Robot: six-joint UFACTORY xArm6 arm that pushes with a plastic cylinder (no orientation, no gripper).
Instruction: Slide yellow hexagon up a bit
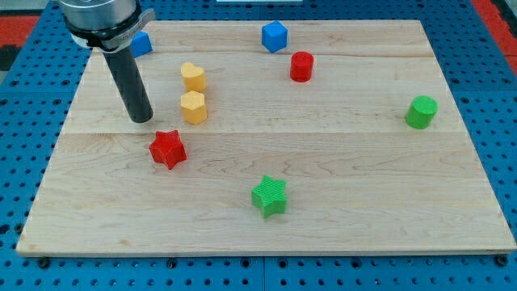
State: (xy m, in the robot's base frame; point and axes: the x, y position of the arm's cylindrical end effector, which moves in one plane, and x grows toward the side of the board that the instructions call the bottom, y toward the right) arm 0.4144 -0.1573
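Yellow hexagon [194,107] | my tip [141,120] just left, apart | red star [168,149] below

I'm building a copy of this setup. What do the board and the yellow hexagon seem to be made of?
Board: looks like pale wood, matte, with visible grain and plank seams. Yellow hexagon: probably plastic, with uniform colour and a smooth, slightly glossy look; it could also be painted wood. My tip rests to its left.

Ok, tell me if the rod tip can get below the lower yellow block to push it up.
Probably yes. My tip sits just to the view's left of the yellow hexagon. The board below the hexagon looks free; the red star lies lower left, so swing round with care.
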